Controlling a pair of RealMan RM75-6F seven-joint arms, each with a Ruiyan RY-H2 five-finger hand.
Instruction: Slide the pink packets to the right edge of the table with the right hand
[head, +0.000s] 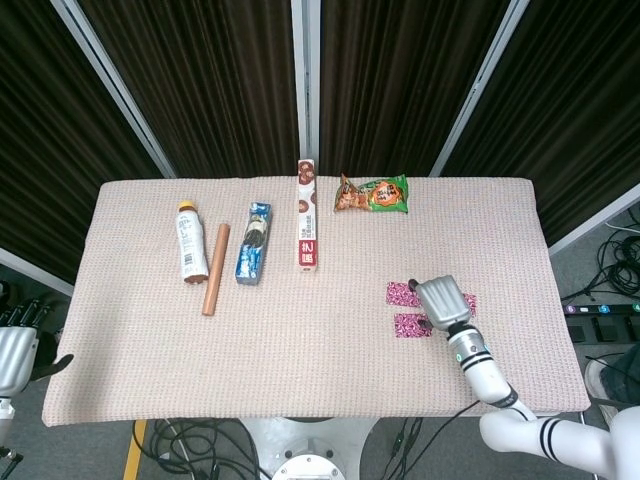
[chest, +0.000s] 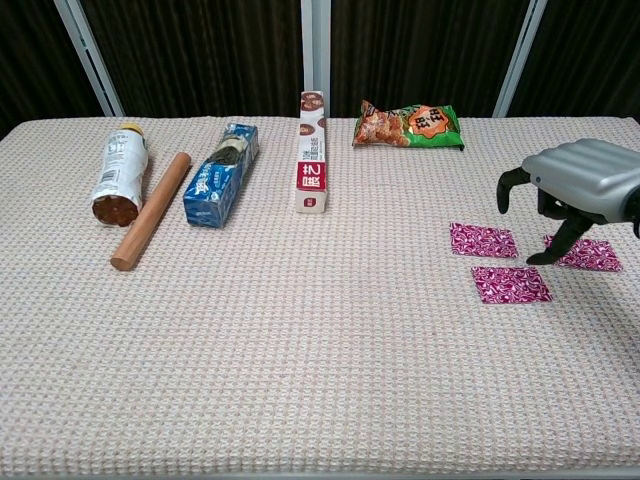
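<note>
Three pink packets lie on the right part of the table: a far one (chest: 483, 240), a near one (chest: 511, 284) and a right one (chest: 585, 254). My right hand (chest: 575, 185) hovers over them, fingers hanging down and spread, holding nothing; its thumb tip reaches down beside the right packet's left end. In the head view the right hand (head: 440, 302) covers most of the right packet (head: 467, 303), with the far packet (head: 401, 293) and near packet (head: 410, 326) to its left. My left hand (head: 15, 348) hangs off the table's left side, empty.
A row at the back holds a bottle (chest: 118, 172), a wooden stick (chest: 152, 210), a blue box (chest: 221, 173), a long white box (chest: 313, 151) and a snack bag (chest: 409, 125). The table's right edge (head: 558, 300) lies well beyond the packets.
</note>
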